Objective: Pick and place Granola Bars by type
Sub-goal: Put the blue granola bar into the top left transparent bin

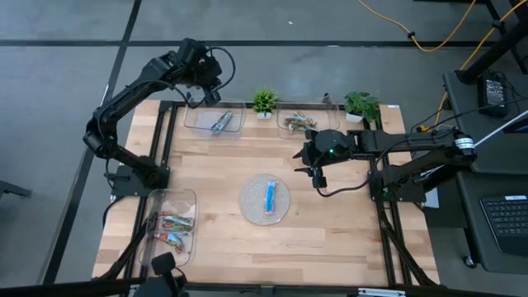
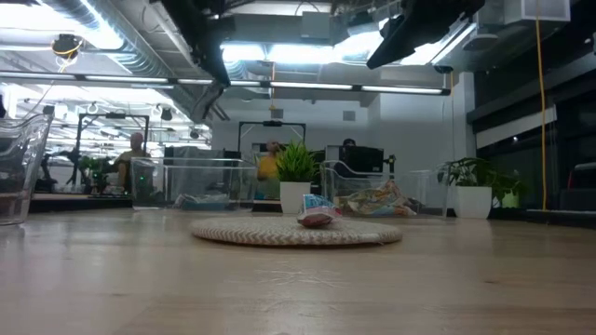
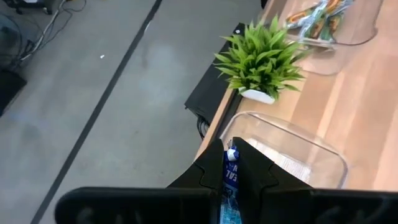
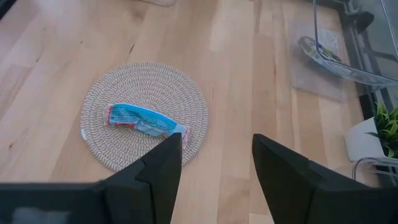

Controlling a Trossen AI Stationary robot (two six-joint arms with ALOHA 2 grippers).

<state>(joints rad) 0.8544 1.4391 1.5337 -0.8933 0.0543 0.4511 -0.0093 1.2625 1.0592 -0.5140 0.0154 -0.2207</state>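
Observation:
A blue wrapped bar point(image 1: 271, 198) point(image 4: 144, 121) lies flat on the round woven mat point(image 1: 252, 206) point(image 2: 296, 233) at mid-table. My right gripper point(image 1: 318, 172) point(image 4: 217, 146) hangs open above the table, just right of the mat, touching nothing. My left gripper point(image 1: 200, 92) point(image 3: 231, 155) is over the table's far edge, by the far-left clear tray point(image 1: 235, 128) point(image 3: 292, 146), shut on a blue bar point(image 3: 230, 177). That tray holds blue/silver bars point(image 1: 221, 124). Green/yellowish bars point(image 1: 297, 122) lie in the far-middle tray, red ones point(image 1: 172, 227) in the near-left tray. My left gripper pinches a blue wrapped bar between its two fingers. The bar's crimped end point(image 3: 232, 154) sticks out past the fingertips, and the bar lies along the fingers. It is lifted clear, above the floor side of the far-left tray's rim.
Two small potted plants point(image 1: 264, 101) point(image 1: 361, 106) stand along the far edge, between and beside the far trays. Bare wood lies on the table's right and near sides. People and desks show in the room behind in the low view.

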